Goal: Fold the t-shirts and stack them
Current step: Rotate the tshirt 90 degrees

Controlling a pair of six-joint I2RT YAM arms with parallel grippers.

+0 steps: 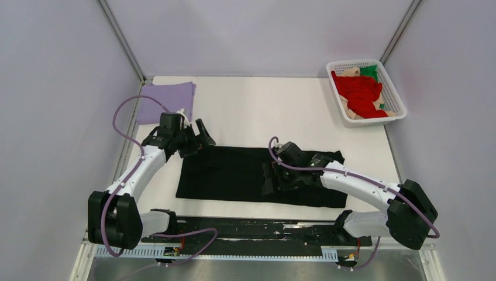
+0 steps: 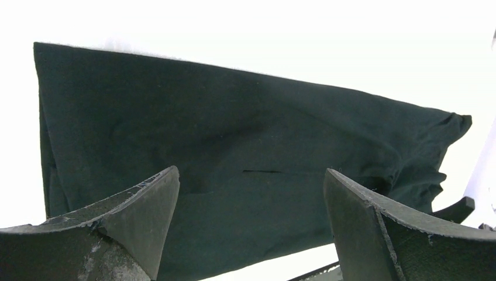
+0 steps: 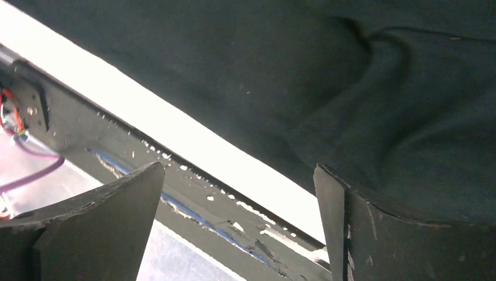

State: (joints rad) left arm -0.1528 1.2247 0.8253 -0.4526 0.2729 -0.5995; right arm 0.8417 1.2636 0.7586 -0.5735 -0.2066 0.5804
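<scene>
Lying flat in a long rectangle across the near middle of the table (image 1: 263, 111) is the black t-shirt (image 1: 228, 172), its left and near edges straight and its right end rumpled where a sleeve bunches up. From where I stand, a narrow strip of white tabletop shows between the shirt's near edge and the black rail (image 1: 245, 225) along the front, and a broad stretch of bare white runs from its far edge towards the back wall. The left gripper (image 1: 200, 140) hangs at the shirt's far-left corner with its fingers spread and nothing between them; its wrist view looks along the whole dark cloth (image 2: 234, 129) through the gap of the left gripper (image 2: 251, 175). The right gripper (image 1: 269, 178) sits low over the middle of the shirt, also spread wide and holding nothing; I cannot tell whether it touches the cloth. The right wrist view shows a soft crease in the black fabric (image 3: 292, 70) beyond the right gripper's right-hand tip. The lavender t-shirt (image 1: 166, 99) lies folded at the far-left corner, well apart. At the far right, a white basket (image 1: 398, 111) holds the red t-shirt (image 1: 360, 93) heaped over the beige (image 1: 351, 72) and green (image 1: 369, 71) ones.
</scene>
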